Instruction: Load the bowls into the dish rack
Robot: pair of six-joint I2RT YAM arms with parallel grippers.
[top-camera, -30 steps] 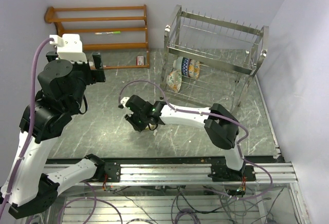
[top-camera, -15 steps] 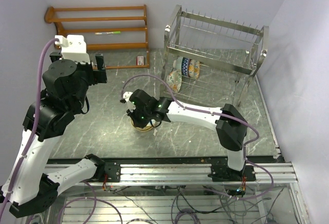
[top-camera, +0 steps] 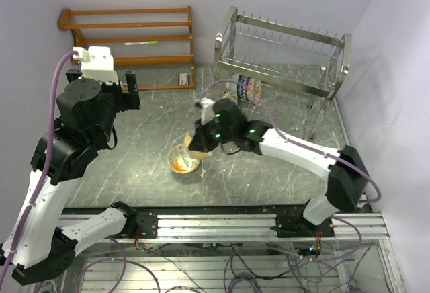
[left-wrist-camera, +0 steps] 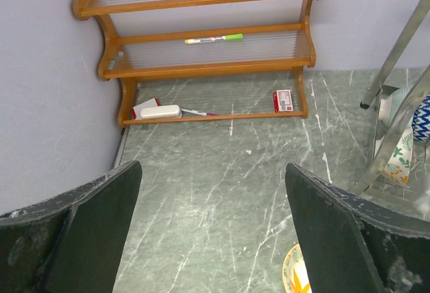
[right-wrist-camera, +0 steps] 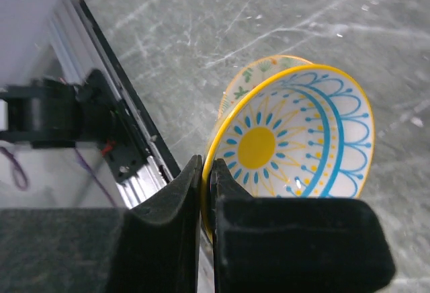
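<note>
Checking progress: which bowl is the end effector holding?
The yellow-and-teal bowl, rim pinched by the right end effector; the orange-patterned bowl lies on the table.

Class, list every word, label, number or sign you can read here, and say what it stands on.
Nothing is legible in any view.
Red-and-white box by the wooden shelf: print too small to read.
Marker on that shelf: label blurred.
Yellow-teal bowl: painted pattern only, no lettering.
</note>
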